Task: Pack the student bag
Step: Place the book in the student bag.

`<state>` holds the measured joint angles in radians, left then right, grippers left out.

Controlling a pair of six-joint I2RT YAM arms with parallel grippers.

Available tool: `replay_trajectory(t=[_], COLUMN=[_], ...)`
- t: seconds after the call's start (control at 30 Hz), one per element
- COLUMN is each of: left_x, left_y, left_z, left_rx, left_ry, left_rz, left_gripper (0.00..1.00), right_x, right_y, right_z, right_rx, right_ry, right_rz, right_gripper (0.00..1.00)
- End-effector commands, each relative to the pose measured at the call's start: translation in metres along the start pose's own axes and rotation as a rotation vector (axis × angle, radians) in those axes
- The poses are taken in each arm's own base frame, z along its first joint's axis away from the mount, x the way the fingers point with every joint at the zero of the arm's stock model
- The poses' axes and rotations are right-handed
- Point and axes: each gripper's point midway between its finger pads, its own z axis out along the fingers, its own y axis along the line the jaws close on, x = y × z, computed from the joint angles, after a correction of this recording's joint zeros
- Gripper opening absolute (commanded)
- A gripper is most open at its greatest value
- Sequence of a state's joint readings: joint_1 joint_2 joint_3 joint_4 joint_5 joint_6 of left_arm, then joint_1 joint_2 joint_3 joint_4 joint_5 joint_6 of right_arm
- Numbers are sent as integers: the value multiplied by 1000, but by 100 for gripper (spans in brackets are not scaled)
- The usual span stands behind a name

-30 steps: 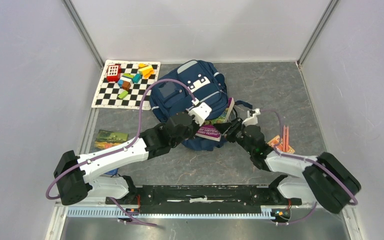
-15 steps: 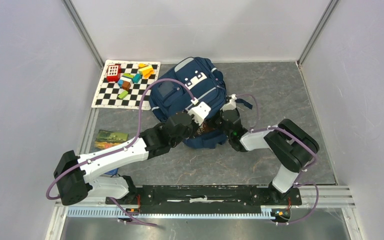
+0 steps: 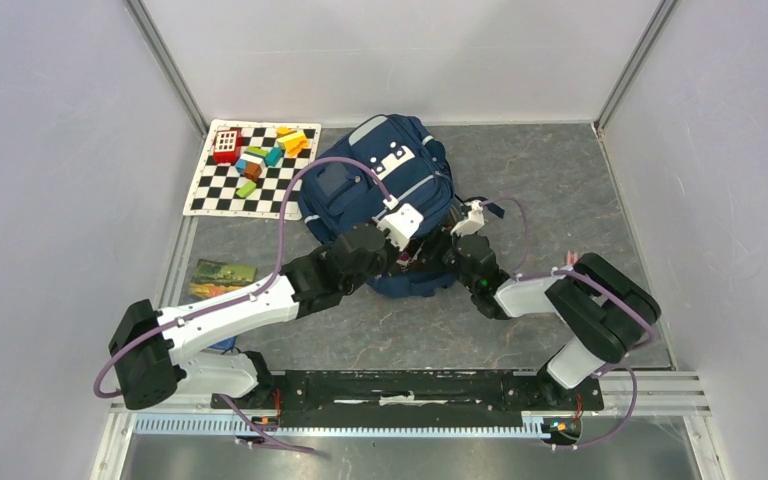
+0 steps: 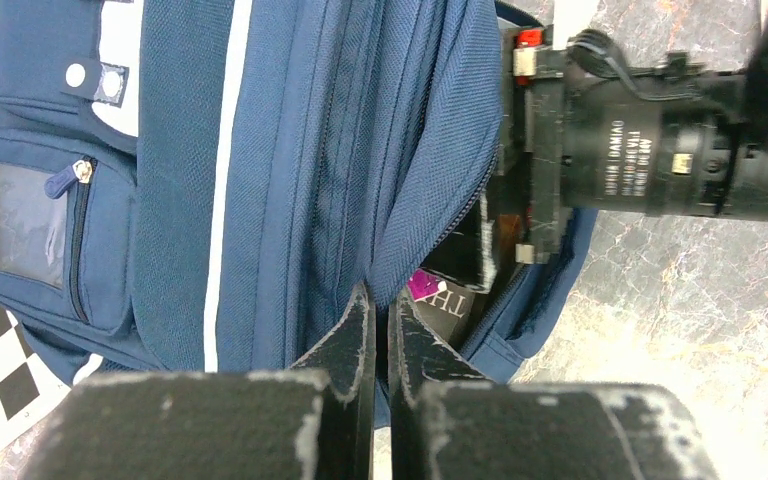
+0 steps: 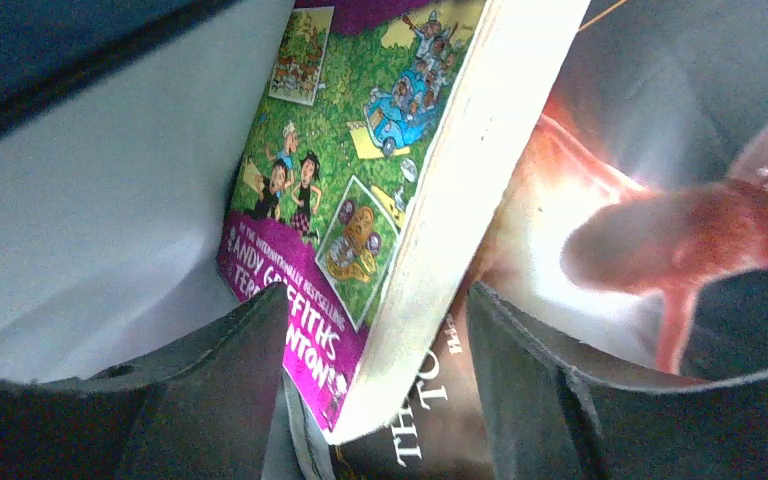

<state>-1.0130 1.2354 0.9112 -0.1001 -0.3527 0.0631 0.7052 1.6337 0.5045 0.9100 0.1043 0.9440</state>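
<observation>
The student bag (image 3: 380,180), navy with grey stripes, lies in the middle of the table with its opening towards the arms. My left gripper (image 4: 380,300) is shut on the blue fabric edge of that opening (image 4: 430,200) and holds it up. My right gripper (image 5: 375,310) reaches inside the bag, and in the top view its tips are hidden by the fabric (image 3: 438,252). Its jaws stand apart on either side of a purple and green picture book (image 5: 360,180) without pinching it. A dark book (image 5: 430,420) lies under that one.
A checkered mat (image 3: 210,195) at the back left carries several coloured blocks (image 3: 260,158) and a red toy (image 3: 226,145). A green card (image 3: 222,272) lies by the left arm. Grey walls close in the table on three sides.
The right arm has swung in from the right and pushed the book into the bag. Its jaws have since widened off the book. The left gripper has kept its hold on the bag's edge.
</observation>
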Motion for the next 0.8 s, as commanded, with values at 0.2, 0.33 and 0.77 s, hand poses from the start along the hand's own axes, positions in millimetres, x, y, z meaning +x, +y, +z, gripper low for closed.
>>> replay_trajectory(t=[0.2,0.33,0.77], left_x=[-62,-57,-35], left_y=[4,3,-22], left_z=[-3,-1,-17], left_rx=[-21,-20,118], left_ry=[-190,-175,-100], left_rz=[-109,-117,-251], left_gripper=[2,2,94], right_x=[-28,-42,-111], right_y=[-20,-31,-63], right_z=[-49,-74,-173], right_rx=[99,159,431], right_ry=[-103,-153,-309], right_rz=[-174,-223,-590], right_gripper=[82,80,98])
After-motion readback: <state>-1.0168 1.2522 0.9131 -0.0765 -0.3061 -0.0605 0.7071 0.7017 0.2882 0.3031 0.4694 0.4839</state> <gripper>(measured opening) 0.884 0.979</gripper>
